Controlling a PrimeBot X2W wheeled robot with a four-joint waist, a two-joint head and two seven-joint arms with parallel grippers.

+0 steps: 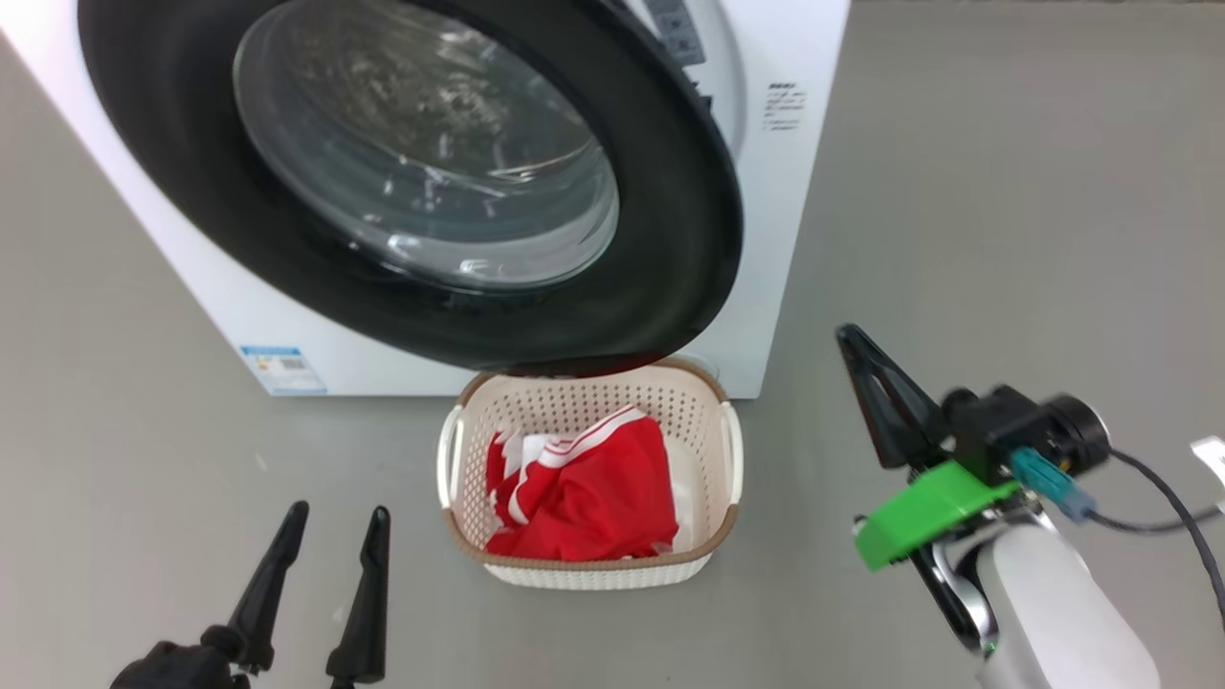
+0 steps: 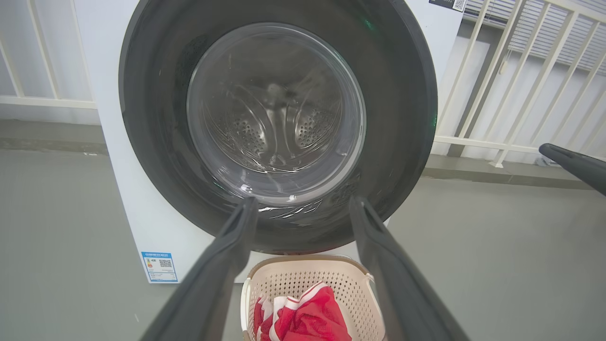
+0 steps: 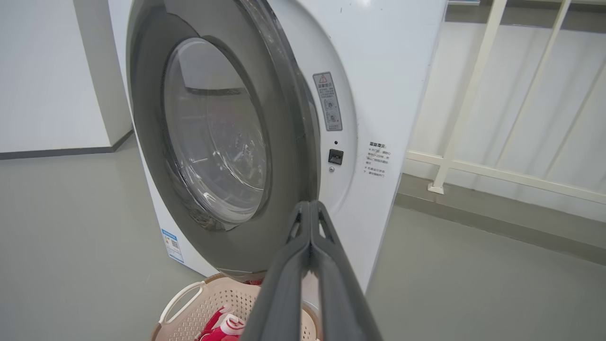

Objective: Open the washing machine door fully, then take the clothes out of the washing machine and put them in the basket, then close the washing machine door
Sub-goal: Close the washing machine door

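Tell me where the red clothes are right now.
In the head view the red clothes lie in the white basket on the floor, centre, directly below the washing machine door.

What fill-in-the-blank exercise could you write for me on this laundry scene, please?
1. The clothes in the basket are bright ____ with white trim.
2. The left gripper is ____ (open/shut).
3. The right gripper is ____ (open/shut), holding nothing.
4. The washing machine door has a glossy ____ ring around its glass.
Missing words: red; open; shut; black.
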